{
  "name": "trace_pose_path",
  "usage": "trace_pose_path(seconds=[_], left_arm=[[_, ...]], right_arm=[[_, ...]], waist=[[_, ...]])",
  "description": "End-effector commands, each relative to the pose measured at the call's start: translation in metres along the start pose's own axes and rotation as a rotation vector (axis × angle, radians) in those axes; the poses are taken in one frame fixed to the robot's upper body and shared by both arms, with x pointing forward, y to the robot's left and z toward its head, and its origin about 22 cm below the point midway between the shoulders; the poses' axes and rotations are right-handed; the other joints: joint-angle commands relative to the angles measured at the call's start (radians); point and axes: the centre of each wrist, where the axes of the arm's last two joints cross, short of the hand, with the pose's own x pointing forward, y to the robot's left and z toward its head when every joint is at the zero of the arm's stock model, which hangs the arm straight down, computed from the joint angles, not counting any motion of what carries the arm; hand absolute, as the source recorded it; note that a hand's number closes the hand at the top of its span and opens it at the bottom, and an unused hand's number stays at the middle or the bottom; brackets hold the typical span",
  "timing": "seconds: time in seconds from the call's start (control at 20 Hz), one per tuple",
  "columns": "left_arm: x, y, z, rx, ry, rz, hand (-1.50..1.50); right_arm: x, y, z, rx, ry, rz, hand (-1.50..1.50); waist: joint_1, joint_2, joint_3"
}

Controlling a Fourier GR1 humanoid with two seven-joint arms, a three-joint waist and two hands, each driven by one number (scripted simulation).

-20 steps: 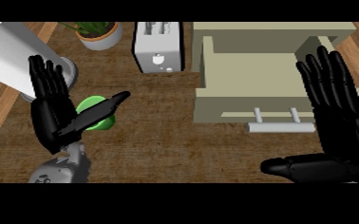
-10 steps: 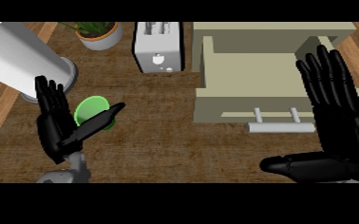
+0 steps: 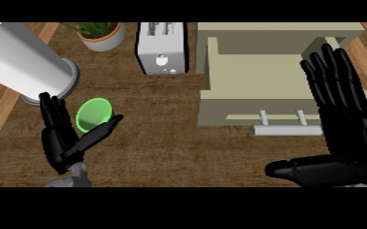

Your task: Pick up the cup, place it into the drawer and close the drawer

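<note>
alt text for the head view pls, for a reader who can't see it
The left hand is open beside a green cup on a wooden counter, not gripping it. The right hand rests open over an open beige drawer with a bar handle. Behind are a toaster, a potted plant and a grey cylinder.

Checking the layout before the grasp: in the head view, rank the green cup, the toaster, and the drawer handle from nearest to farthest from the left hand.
From the left hand:
1. Green cup, right beside the hand's fingers, at the view's left.
2. Toaster, upper middle, at the back of the counter.
3. Drawer handle, across at the right, on the open drawer's front.
</note>
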Motion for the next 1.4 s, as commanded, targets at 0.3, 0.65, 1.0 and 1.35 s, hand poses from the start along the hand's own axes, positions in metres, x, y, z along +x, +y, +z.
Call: trace_pose_path(seconds=[0.3,0.65,1.0,1.35], left_arm=[[-0.043,0.029,-0.01,0.001,0.046,0.006,-1.5],[-0.073,0.03,0.001,0.034,0.041,0.014,-1.5],[-0.096,0.032,-0.01,0.059,0.046,-0.005,-1.5],[-0.094,0.031,-0.012,0.014,0.074,0.003,-1.5]], right_arm=[[0.004,-0.003,-0.008,-0.005,-0.015,-0.023,-1.5],[0.019,0.0,0.001,0.015,-0.002,0.001,-1.5],[0.009,-0.01,0.001,0.024,0.001,-0.004,-1.5],[0.002,-0.001,0.011,0.004,0.004,0.014,-1.5]], waist=[[0.0,0.0,0.0],[-0.002,0.0,0.0],[-0.003,0.001,0.0],[-0.002,0.0,0.0]])
